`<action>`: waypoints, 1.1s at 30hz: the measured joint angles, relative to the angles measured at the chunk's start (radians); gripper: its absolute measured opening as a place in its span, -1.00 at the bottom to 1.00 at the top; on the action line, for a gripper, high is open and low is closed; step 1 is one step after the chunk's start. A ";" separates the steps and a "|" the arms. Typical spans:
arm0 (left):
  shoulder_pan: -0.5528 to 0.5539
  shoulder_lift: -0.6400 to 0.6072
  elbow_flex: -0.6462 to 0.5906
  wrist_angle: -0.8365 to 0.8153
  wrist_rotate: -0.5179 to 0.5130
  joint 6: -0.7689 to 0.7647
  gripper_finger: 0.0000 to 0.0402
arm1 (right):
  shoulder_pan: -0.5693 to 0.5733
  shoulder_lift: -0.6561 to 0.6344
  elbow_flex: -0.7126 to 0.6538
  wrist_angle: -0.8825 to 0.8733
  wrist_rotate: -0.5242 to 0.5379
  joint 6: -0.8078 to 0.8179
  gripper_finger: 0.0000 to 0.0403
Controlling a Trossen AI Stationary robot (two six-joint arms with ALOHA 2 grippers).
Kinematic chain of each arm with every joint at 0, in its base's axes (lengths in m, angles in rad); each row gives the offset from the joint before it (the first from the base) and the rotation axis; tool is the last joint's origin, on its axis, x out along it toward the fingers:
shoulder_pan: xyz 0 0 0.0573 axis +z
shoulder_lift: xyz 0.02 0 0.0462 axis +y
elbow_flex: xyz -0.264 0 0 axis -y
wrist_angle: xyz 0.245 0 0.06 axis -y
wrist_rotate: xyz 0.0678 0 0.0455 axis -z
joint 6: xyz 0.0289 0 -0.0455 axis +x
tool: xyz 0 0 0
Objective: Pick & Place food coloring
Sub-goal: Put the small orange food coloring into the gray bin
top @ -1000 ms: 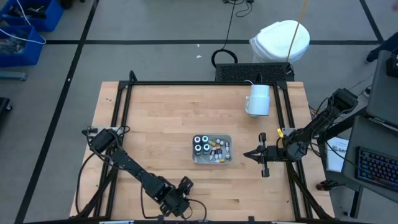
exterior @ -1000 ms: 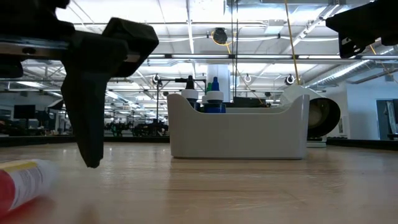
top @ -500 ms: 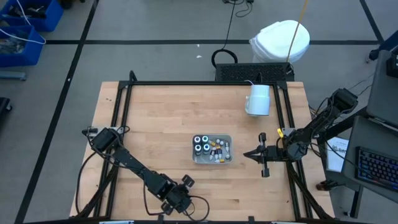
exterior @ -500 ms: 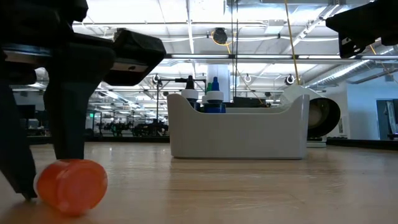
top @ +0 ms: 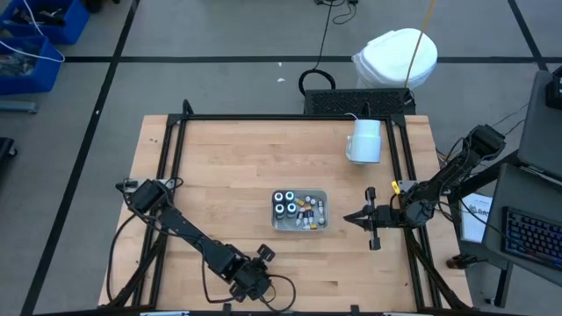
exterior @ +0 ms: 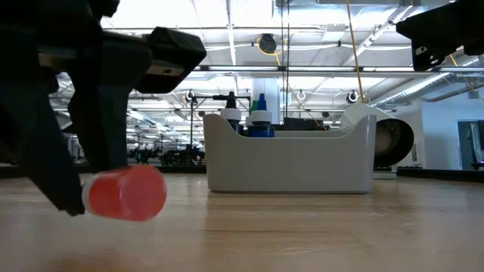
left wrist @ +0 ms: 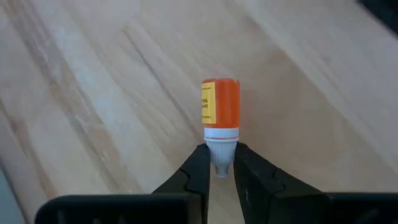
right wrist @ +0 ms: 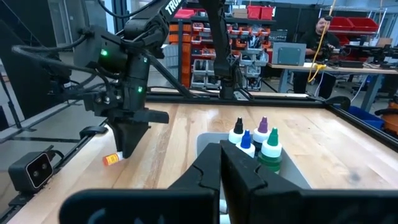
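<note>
A red-orange food coloring bottle [left wrist: 220, 102] with a yellow label and a white cap sticks out across the line of my left gripper [left wrist: 219, 171], which is shut on it near the table's near edge [top: 263, 256]. In the low view the bottle's round bottom [exterior: 125, 194] faces the camera, a little above the wood. More food coloring bottles and dark ring-topped pots stand in the grey tray [top: 300, 211] at mid-table. My right gripper [top: 348, 218] hovers shut to the tray's right, touching nothing. My left gripper pinches the bottle's white cap [left wrist: 220, 144] between its two fingertips. The fingers slant down from the near side and point across the bottle. The bottle juts out past the fingertips, about level. Its body looks just clear of the table in the low view.
A large white mug [top: 364, 140] lies at the far right of the table. A black frame [top: 281, 118] runs round the tabletop. Bare wood stretches between my left gripper and the tray [exterior: 287, 162]. A person [right wrist: 321, 28] is in the room beyond.
My left gripper has shut on the bottle's cap. The bottle, which lay side-on on the wood beside the open fingers, has swung round so its bottom faces the low camera, and it now sits slightly higher.
</note>
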 joint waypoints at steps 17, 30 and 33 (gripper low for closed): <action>-0.003 -0.012 0.195 -0.380 -0.030 -0.047 -0.75 | 0.000 0.001 0.000 0.001 0.001 -0.025 -1.00; -0.025 -0.013 0.376 -0.698 -0.344 0.014 -0.75 | -0.001 0.009 -0.001 0.115 -0.005 -0.023 -1.00; -0.025 -0.013 0.378 -0.722 -0.442 0.024 -0.75 | -0.001 0.058 0.002 0.205 -0.013 -0.049 -1.00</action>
